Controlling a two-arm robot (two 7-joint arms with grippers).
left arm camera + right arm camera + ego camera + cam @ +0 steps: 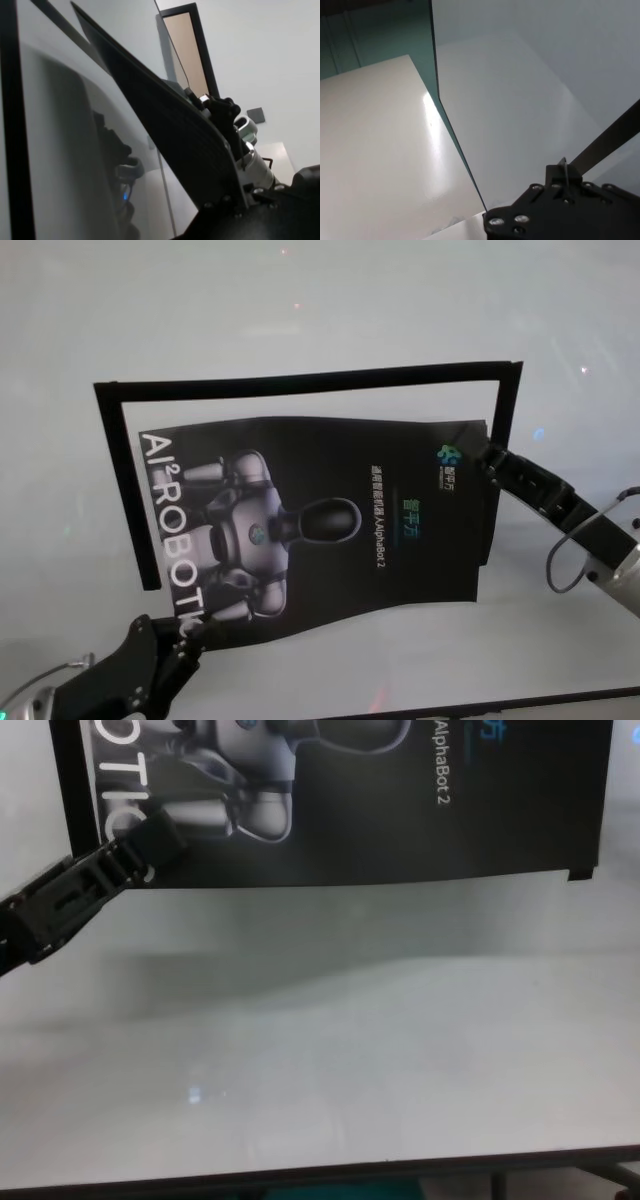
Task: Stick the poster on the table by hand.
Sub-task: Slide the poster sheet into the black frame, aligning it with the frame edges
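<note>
The poster (330,530) is a glossy black sheet with a grey-white robot and "AlphaBot 2" lettering, bowed and held a little above the white table (300,300). My left gripper (185,630) is shut on its near left corner, as the chest view also shows where the left gripper (150,840) meets the poster (400,820). My right gripper (487,455) is shut on the far right corner. In the left wrist view the poster (165,130) runs edge-on above the table, with the right gripper (222,107) at its far end.
A black tape outline (300,380) lies on the table around the poster's far, left and right sides. One strip of it (610,135) shows in the right wrist view. The table's dark near edge (320,1170) runs below bare tabletop (350,1040).
</note>
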